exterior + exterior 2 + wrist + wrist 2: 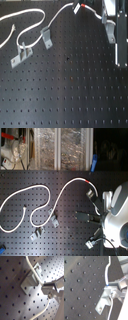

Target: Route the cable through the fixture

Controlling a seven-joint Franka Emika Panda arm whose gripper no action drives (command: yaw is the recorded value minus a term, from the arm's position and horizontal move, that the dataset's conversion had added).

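In the first exterior view, the cable lies in white loops across the far part of the black perforated table, its red band near the top edge. Two grey metal fixtures stand on the table: one upright beside a cable bend, another low toward the first exterior view's left. The end effector hangs at the first exterior view's right, over a third clip.

In the second exterior view, the cable snakes from the second exterior view's left to the red band, ending by the white arm.

In the first wrist view, the cable runs over a grey bracket and passes by the metal fingers.

In the second wrist view, the cable reaches the fingers above a bracket. The fingers look closed around the cable, though I cannot tell for certain.
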